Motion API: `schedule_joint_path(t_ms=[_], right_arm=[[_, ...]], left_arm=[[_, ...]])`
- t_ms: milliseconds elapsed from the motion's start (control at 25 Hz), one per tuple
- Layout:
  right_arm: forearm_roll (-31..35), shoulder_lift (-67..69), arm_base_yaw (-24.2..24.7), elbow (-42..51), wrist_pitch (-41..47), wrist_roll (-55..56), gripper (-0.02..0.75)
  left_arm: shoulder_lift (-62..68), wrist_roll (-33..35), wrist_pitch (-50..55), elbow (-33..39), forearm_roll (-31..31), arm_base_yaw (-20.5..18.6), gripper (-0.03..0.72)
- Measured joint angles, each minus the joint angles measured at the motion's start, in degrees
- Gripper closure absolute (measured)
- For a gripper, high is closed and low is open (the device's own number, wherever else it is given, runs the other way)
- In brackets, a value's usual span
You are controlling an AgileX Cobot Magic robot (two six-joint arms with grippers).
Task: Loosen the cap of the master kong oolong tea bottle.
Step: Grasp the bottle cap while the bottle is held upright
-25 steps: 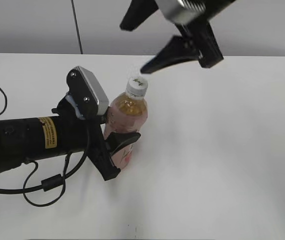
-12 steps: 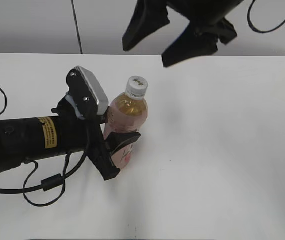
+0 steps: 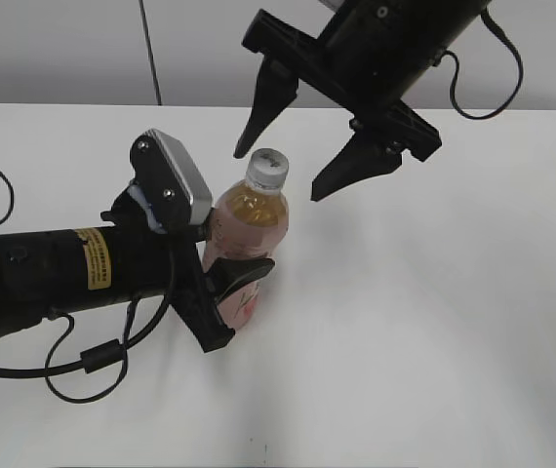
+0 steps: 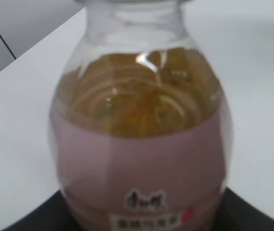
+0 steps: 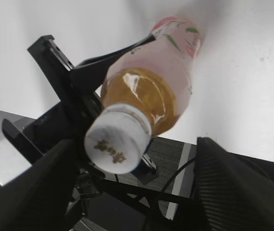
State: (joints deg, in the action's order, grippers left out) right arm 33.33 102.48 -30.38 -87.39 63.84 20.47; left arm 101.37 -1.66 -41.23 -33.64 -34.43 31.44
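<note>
Exterior view: your left gripper (image 3: 227,292) clamps the master kong oolong tea bottle (image 3: 245,239) low on its body, bottle tilted, cap leaning right; your right gripper (image 3: 280,166) spreads wide around the cap (image 3: 267,169); left wrist view: pink label fills its lower half; right wrist view: cap sits between parted fingers (image 5: 233,192), untouched.

Exterior looks down slantwise; both wrist cameras closely share the bottle (image 3: 247,234).

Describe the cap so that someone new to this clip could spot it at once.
On the white table, find the tea bottle clamped by the left gripper. The cap tops it: small, white, ribbed, dark-marked, between the open right gripper's black fingers.
</note>
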Motion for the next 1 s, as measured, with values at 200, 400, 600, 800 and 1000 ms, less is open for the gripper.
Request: schedule_joint_path(t_ms=[200,400,600,800,1000], right_arm=[[0.8,1.4,0.0,-2.8,-0.7,0.7,0.167],[0.8,1.9,0.0,-3.0,-0.4,0.8,0.232],[0.8,2.2,0.0,-3.3,-0.2,0.9,0.307],[0.8,2.6,0.0,-3.3,-0.2,0.9,0.321],[0.8,2.6,0.0,-3.3,-0.2,0.9,0.321]], left_arm=[[0.0,0.0,0.0,0.0,0.0,0.0,0.336],[0.0,0.0,0.0,0.0,0.0,0.0,0.336],[0.0,0.0,0.0,0.0,0.0,0.0,0.336],[0.0,0.0,0.0,0.0,0.0,0.0,0.336],[0.0,0.0,0.1,0.0,0.0,0.0,0.336]])
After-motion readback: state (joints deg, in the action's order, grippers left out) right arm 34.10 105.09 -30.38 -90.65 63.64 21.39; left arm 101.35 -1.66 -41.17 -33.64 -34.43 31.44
